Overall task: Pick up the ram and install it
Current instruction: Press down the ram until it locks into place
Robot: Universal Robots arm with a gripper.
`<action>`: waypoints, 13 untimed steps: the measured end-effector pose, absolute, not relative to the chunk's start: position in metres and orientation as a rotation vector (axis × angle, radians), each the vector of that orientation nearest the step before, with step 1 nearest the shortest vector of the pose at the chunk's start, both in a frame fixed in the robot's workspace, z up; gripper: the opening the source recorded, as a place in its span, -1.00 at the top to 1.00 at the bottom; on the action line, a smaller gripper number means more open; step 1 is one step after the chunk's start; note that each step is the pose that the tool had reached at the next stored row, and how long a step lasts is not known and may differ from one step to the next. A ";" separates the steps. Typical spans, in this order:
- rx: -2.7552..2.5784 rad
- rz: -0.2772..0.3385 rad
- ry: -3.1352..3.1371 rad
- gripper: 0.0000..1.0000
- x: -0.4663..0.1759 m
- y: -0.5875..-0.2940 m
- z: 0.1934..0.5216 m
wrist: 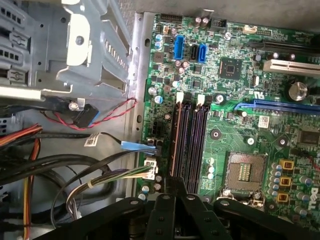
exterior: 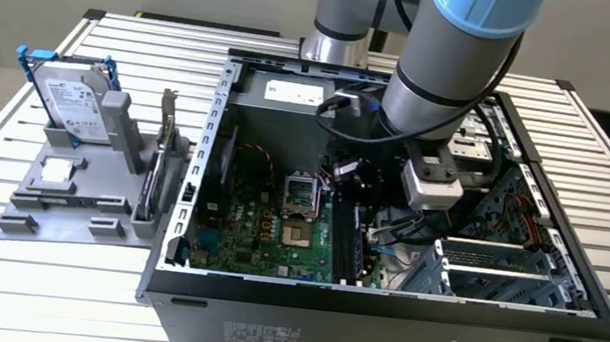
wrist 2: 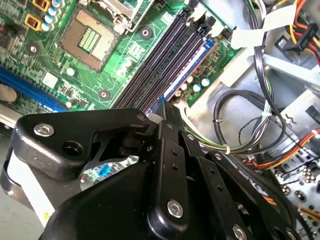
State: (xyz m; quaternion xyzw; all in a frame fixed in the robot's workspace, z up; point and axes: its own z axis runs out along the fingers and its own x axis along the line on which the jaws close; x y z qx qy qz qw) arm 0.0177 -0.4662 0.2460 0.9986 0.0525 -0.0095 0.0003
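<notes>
Ram seating looks to be the step in hand: inside the computer case (exterior: 199, 211), over the motherboard (wrist: 235, 125), the gripper (wrist: 175, 184) has its fingers drawn narrow, seemingly pinching the far end of the ram (wrist: 176, 135), which apparently stands in the slot nearest the board's edge. Pressing it home calls for straight, even downward force.

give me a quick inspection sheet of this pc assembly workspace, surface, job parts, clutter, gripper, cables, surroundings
Surface: slatted metal table carrying an open black computer case.
Job's things: green motherboard with long black memory slots; whether the ram stick is seated or held cannot be told.
Clutter: silver-labelled hard drive in a blue frame on a grey parts holder, at the exterior view's left.
Gripper: black gripper low over the end of the memory slots.
Cables: black, red and multicoloured wire bundles beside the board.
Surroundings: pale wall, another metal stand at the exterior view's right edge, a dark object at its far left.
</notes>
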 end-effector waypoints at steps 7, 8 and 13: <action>3.127 -0.030 0.283 1.00 0.018 -0.466 0.246; 3.126 -0.030 0.297 1.00 0.018 -0.466 0.246; 3.116 -0.030 0.383 1.00 0.018 -0.466 0.246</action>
